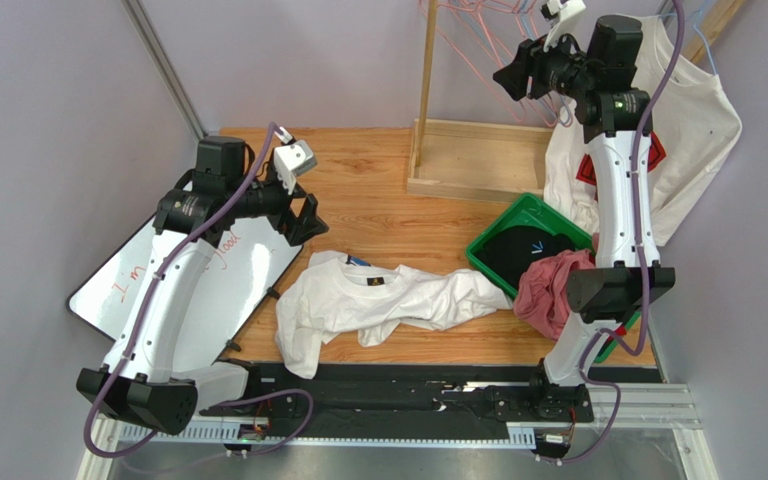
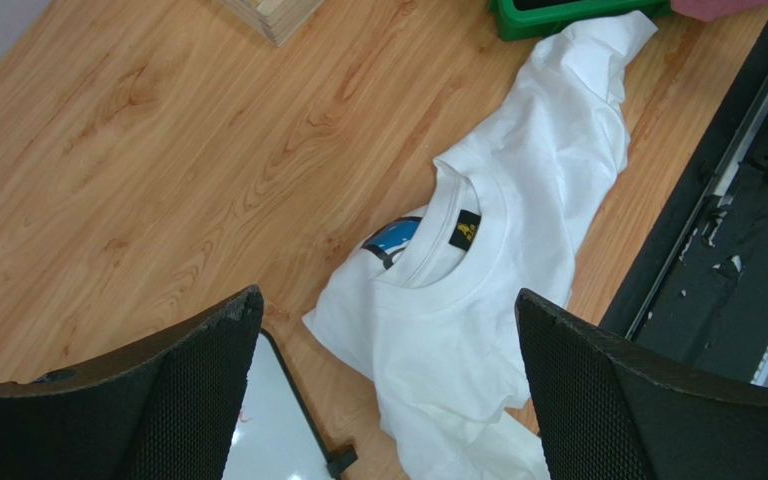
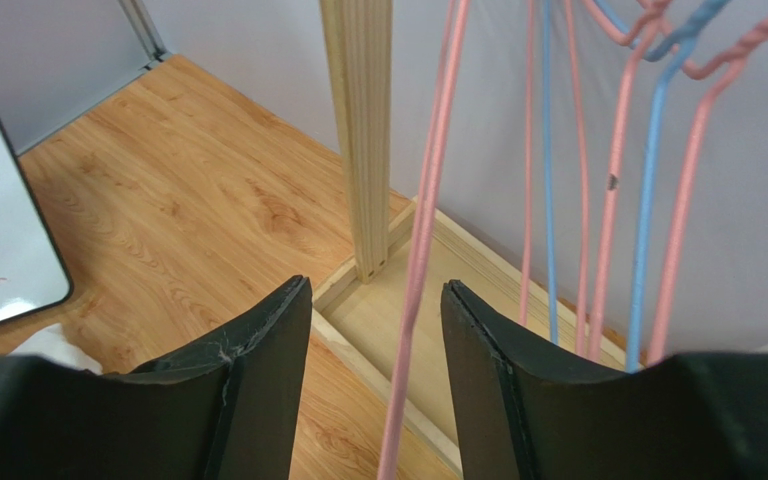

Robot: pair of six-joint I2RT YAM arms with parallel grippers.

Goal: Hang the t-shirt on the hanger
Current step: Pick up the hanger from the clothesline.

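The white t-shirt [image 1: 378, 300] lies crumpled on the wooden table, collar to the left. In the left wrist view [image 2: 498, 270] its dark neck label and a bluish print show. My left gripper [image 1: 308, 215] [image 2: 388, 300] is open and empty, above the table left of the collar. My right gripper [image 1: 513, 75] [image 3: 376, 285] is raised at the rack, open. One wire of a pink hanger [image 3: 420, 240] runs between its fingers, untouched on either side. The pink hangers [image 1: 478, 50] hang from the rack top.
A whiteboard [image 1: 188, 280] lies under the left arm. A green bin [image 1: 518, 225] holds dark cloth, with a reddish cloth [image 1: 548, 285] over its rim. The wooden rack post [image 1: 426, 60] stands on a base [image 1: 478, 160]. Light-blue hangers [image 3: 648, 200] and a red-graphic white t-shirt [image 1: 698, 130] hang there.
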